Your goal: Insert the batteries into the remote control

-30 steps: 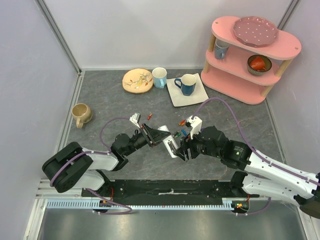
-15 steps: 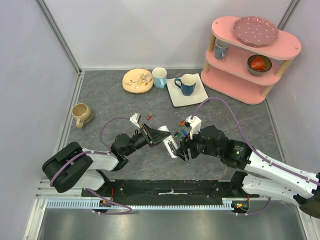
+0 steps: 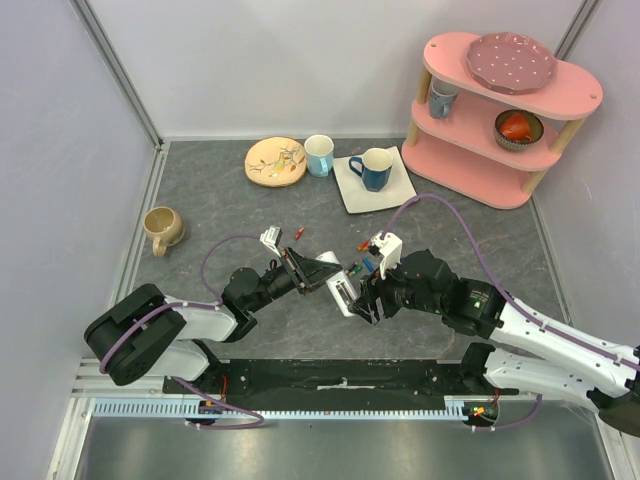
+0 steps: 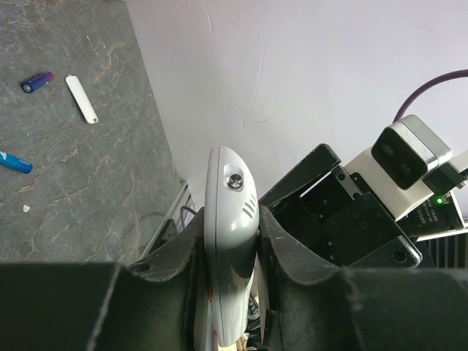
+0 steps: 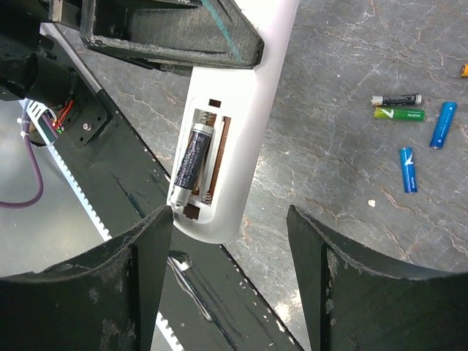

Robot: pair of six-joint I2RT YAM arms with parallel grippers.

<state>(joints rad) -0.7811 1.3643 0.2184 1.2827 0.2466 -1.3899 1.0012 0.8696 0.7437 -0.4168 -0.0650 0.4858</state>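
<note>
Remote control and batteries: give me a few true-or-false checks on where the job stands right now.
1. The left tool is shut on the remote control. True.
2. Two batteries sit in the remote control. False: only one dark battery is in; the slot beside it is empty.
3. The right tool holds a battery. False: it is open and empty.
4. A green battery lies loose on the table. True.
5. The white cover piece is fitted on the remote control. False: it lies on the table.
</note>
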